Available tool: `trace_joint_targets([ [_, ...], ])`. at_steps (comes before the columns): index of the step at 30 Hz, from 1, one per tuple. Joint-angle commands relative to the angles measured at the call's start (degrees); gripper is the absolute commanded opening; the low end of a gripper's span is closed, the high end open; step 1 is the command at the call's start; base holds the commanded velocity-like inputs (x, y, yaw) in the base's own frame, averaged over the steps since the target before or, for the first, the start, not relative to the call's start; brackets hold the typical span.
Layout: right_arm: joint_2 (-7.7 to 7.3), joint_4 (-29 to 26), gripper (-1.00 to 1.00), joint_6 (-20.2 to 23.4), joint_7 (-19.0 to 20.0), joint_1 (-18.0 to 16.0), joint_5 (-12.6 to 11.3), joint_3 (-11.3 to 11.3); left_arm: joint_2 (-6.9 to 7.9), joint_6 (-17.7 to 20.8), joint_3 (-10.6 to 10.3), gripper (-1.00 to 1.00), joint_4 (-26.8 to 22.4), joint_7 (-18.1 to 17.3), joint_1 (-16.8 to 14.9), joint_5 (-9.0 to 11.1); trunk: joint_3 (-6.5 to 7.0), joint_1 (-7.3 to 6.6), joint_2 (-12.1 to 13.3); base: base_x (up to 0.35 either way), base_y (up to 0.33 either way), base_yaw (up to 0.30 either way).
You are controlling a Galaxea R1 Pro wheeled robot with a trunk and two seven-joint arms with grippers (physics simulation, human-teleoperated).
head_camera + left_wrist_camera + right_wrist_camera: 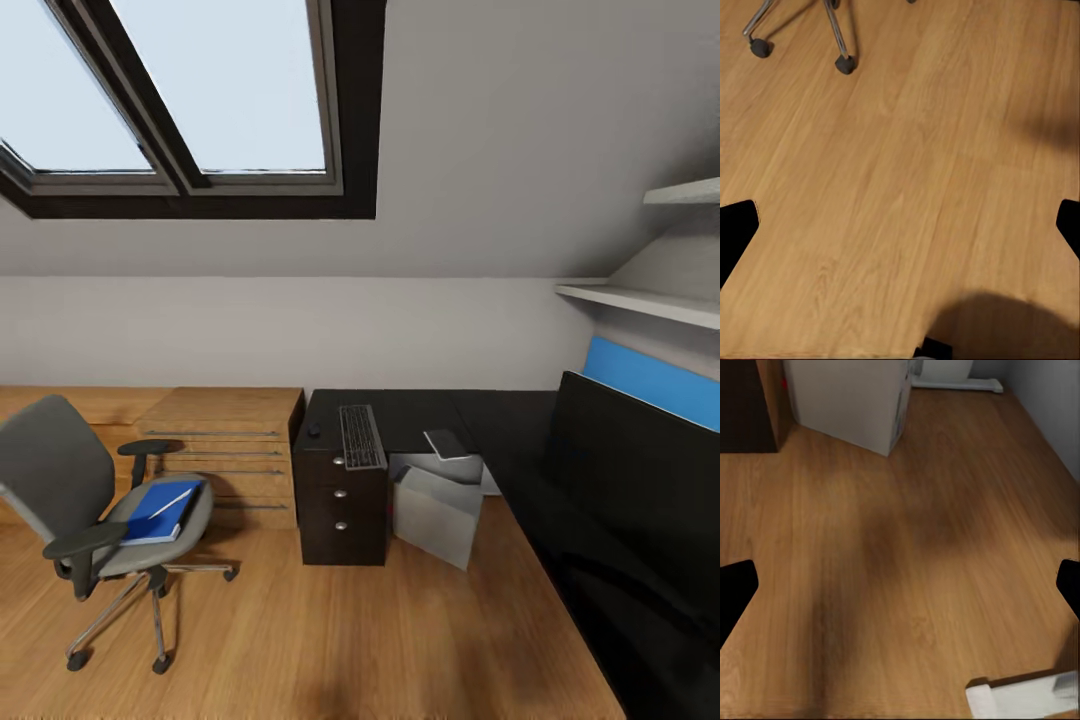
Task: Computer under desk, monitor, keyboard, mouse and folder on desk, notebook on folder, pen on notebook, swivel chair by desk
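Three views are covering this moment. In the head view, the blue folder (pixel 160 513) is lying on the swivel chair (pixel 70 490) at lower left, a pen (pixel 171 503) resting on it; being thin and probably light, it is likely best pinched at an overhanging edge. The keyboard (pixel 361 437) is sitting on the desk (pixel 420 420) at centre. No writing is showing. In each wrist view, the left gripper (pixel 900 225) and right gripper (pixel 900 585) are spreading wide over bare floor (pixel 900 165).
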Motion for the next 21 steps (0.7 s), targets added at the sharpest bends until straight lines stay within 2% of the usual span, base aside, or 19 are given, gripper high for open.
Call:
trace_joint_targets([
  [1, 0.02, 0.1, 1.0, -0.2, 0.0, -0.1, -0.5, 0.5, 0.0, -0.2, -0.4, 1.0, -0.2, 0.6, -0.1, -0.1, -0.09, -0.02, -0.1, -0.34, 0.0, 0.0],
  [14, 0.15, 0.2, 1.0, -0.2, 0.0, -0.1, -0.3, 0.6, -0.13, -0.2, -0.4, 1.0, -0.1, 0.6, -0.1, -0.1, -0.09, -0.02, -0.1, -0.34, -0.005, -0.003],
  [21, 0.08, 0.2, 1.0, -0.2, 0.0, -0.1, -0.3, 0.6, -0.2, -0.2, -0.4, 1.0, -0.1, 0.6, -0.1, -0.1, -0.1, -0.02, -0.1, -0.34, -0.06, -0.175],
])
